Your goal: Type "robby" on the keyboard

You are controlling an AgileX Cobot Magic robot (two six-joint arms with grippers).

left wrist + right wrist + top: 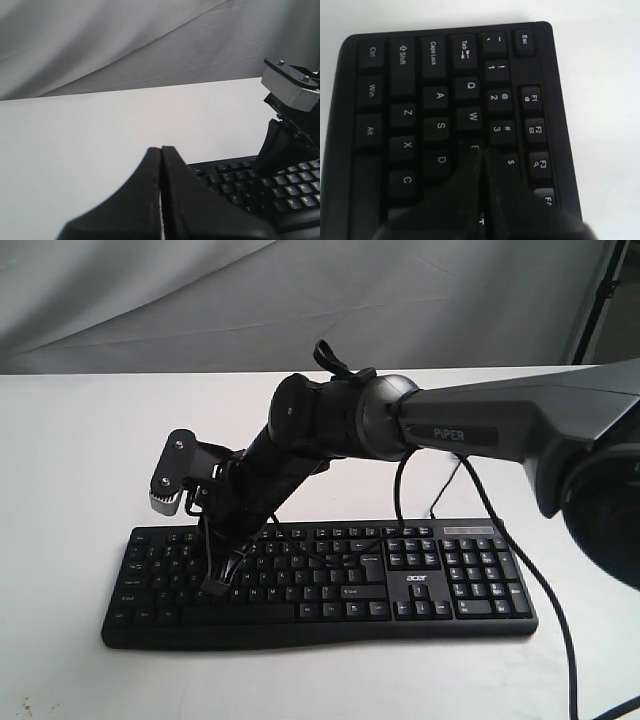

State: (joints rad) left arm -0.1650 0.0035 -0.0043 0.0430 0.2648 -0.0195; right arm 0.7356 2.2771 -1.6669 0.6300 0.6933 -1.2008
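The black keyboard (320, 580) with white legends and an "acer" logo (418, 581) lies on the white table, number pad to the right. My right gripper (213, 587) reaches across to the letter keys on its left half. In the right wrist view the right gripper (481, 153) is shut and empty, its tip low over the keyboard (420, 100) between the E and 4 keys. The R key is hidden under its fingers (460, 200); contact cannot be judged. My left gripper (161, 148) is shut and empty, over bare table beside the keyboard's (240, 185) Esc end. It is outside the exterior view.
The white table (80, 440) ends at a grey cloth backdrop (200, 300). The right arm (460, 425) spans above the keyboard's middle and right. A black cable (545, 590) hangs from it past the number pad. The right wrist camera housing (292, 90) sits close to the right gripper.
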